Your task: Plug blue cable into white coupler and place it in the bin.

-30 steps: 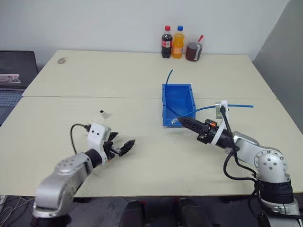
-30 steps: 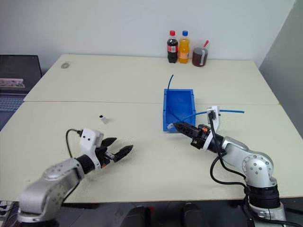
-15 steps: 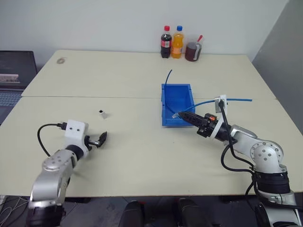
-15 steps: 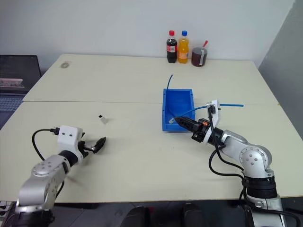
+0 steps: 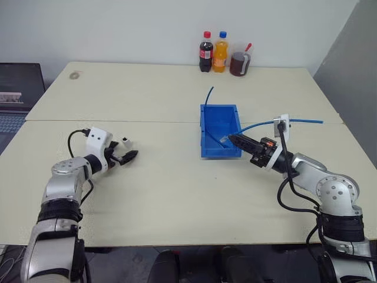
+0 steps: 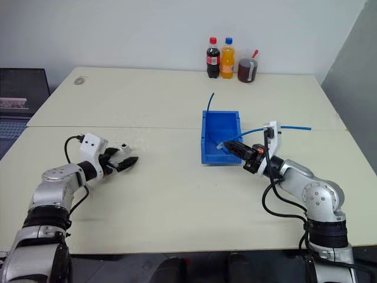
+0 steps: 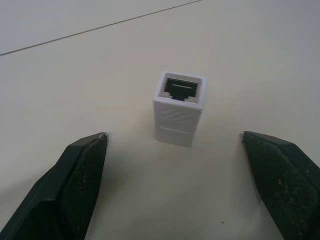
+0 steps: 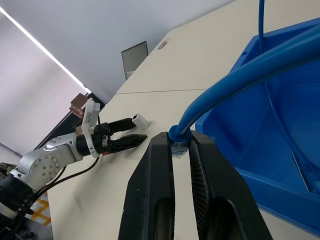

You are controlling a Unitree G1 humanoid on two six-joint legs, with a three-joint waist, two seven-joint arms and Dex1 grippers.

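While our left gripper [image 7: 175,145] reaches low over the table [image 5: 171,194], fingers spread around the upright white coupler [image 7: 179,108], right gripper [image 8: 181,145] level beside the bin [image 5: 220,131], clamping the blue cable [image 8: 240,80], no writing legible.

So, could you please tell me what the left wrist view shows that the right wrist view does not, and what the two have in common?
Left wrist view alone: the dark socket opening of the small white plastic coupler, which stands on the pale table between the left gripper's open black fingers, touching neither.

Right wrist view alone: the right gripper shut on the thin bright-blue cable just behind its plug, the bright-blue plastic bin beside it, and a second thin blue cable lying in that bin.

Both: the coupler, the left gripper around it, and the table.
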